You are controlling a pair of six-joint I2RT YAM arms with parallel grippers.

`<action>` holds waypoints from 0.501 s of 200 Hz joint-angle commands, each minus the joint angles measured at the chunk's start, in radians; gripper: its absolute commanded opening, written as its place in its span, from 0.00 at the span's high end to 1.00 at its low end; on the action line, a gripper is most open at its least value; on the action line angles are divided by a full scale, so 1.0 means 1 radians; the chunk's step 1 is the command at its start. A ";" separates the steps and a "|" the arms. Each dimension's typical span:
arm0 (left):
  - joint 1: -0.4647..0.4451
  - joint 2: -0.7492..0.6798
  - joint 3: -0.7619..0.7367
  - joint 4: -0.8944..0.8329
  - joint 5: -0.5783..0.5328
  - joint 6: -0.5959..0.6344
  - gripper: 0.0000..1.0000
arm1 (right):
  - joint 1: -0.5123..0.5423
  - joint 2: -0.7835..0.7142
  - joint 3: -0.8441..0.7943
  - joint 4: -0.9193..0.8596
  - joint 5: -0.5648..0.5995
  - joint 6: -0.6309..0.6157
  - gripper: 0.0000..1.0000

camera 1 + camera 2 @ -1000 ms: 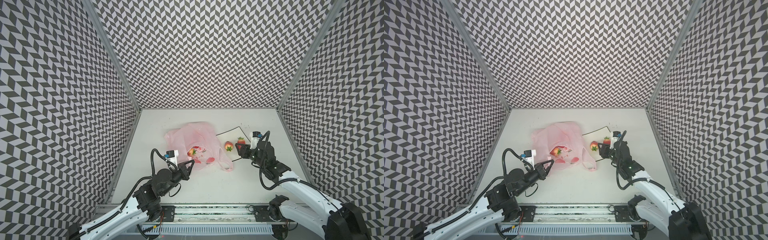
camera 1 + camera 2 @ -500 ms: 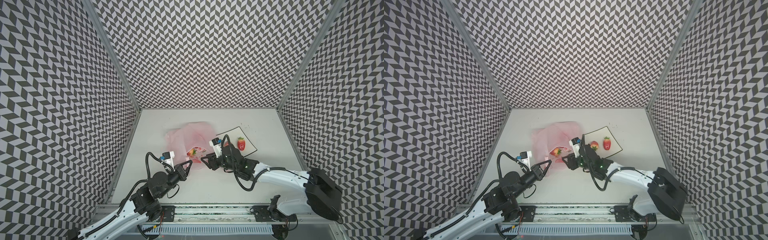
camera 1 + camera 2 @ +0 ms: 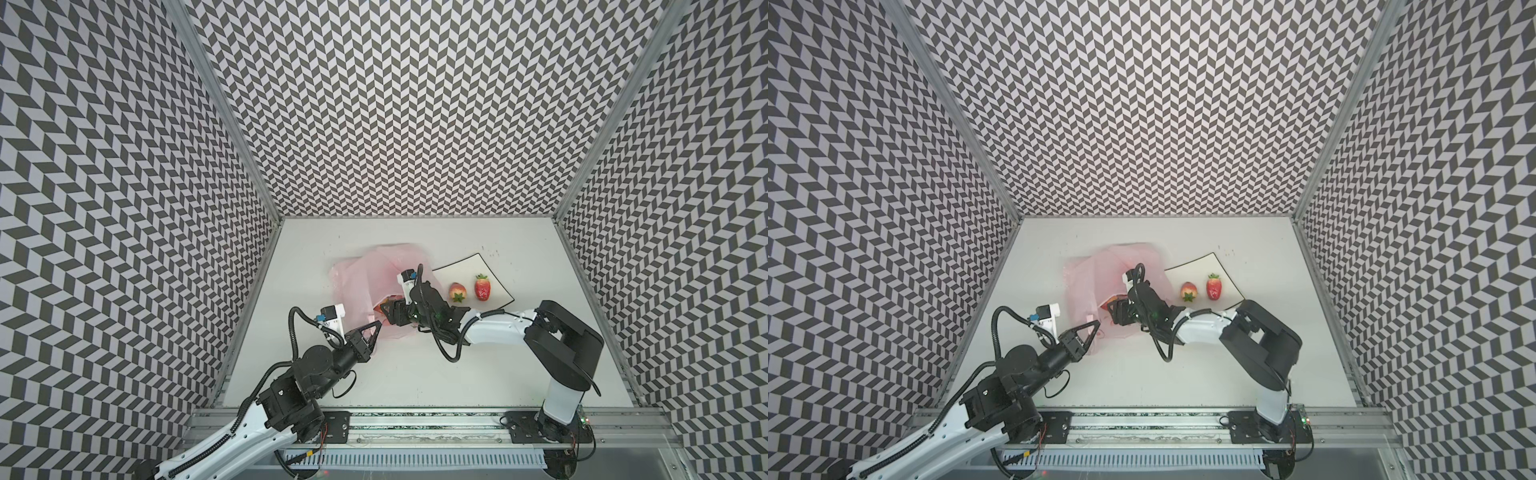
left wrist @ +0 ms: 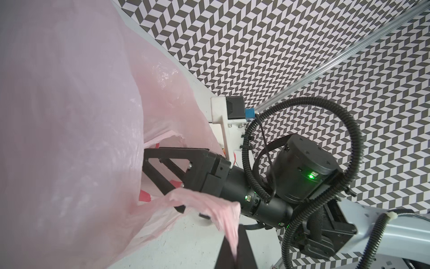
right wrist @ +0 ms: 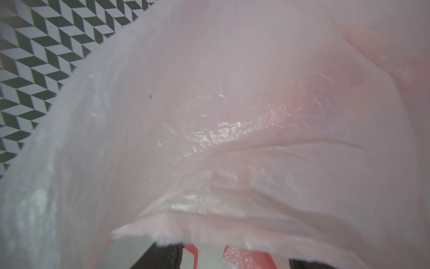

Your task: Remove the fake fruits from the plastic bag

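- Left tool (image 3: 376, 325): pinched shut on a fold of the plastic bag (image 3: 368, 274) at its mouth, holding that edge up off the worktop (image 3: 415, 374).
- Right tool (image 3: 384, 313): jaws apart, tips just inside the bag mouth, pointing across toward the left tool; nothing visibly clamped.
- Fake fruits: a strawberry (image 3: 482, 287) and a round fruit (image 3: 457, 291) already on the plate (image 3: 461, 266); an orange-red patch (image 3: 388, 300) inside the bag just ahead of the right tool's tips.
- Judged: next pick falls to the right arm, far the nearer; reach runs straight in along the tool's own axis.
- Both wrist views show the jaw gap; right wrist view shows film and red between the tips, fruit or print not told apart.
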 commanded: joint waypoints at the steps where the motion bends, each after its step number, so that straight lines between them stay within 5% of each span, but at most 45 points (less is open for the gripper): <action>1: 0.006 0.002 -0.003 -0.007 -0.014 0.008 1.00 | 0.006 0.055 0.055 0.049 0.068 0.044 0.29; 100: 0.006 0.041 0.010 0.020 0.010 0.018 1.00 | 0.016 0.293 0.259 0.000 0.105 0.062 0.28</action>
